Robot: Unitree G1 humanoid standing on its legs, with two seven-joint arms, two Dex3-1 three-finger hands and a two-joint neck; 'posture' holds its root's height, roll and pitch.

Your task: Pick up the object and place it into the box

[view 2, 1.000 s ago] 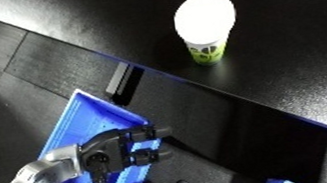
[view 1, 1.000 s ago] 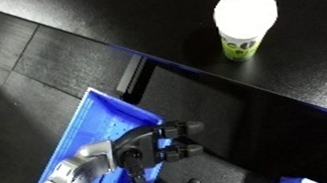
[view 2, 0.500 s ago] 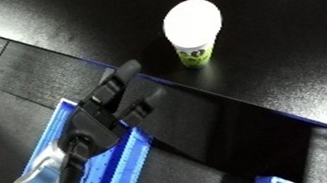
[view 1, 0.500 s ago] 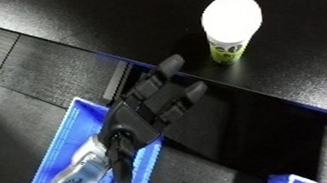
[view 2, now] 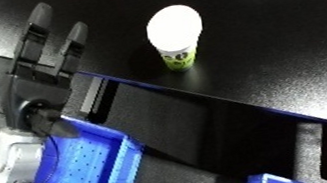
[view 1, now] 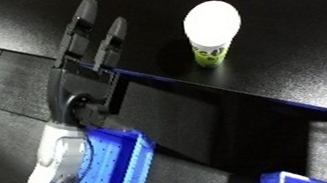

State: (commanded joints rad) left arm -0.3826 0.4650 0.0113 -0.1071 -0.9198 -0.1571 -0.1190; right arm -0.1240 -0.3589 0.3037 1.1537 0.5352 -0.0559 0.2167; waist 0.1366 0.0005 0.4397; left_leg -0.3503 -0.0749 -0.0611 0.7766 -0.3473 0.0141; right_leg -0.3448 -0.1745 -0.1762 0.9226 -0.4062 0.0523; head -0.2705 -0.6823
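Left hand [view 1: 83, 89] reached up from the lower left over the near edge of the black surface [view 1: 300, 62]; fingers [view 1: 84, 18] straight and stretched out, slightly spread, holding nothing; black, blocky, segmented build, with a matt plastic look; wrist joined to a white and silver forearm [view 1: 53, 168] of smooth rounded shell. Fingertips well apart from the cup, to its left, over the dark top.

Cup [view 2: 175, 32] stood upright on the surface, away from the front edge; tapered, round in section, with a bright white top that glared too strongly to tell lid from rim; lower wall green and white with small dark print, too small to read. Touched by nothing.

Surface matt black with a fine speckled grain; front edge picked out by a thin blue line; below it a glossy dark face with faint reflections.

Blue bin [view 1: 107, 172] sat low at the left, beneath the forearm; hard plastic, floor dotted with a regular grid of small holes, rim thick and rounded; contents could not be told, the forearm covering much of it. Second piece of blue plastic [view 1: 287, 181] showed at the bottom edge toward the right; only a corner in view.

Right hand seen in neither view.
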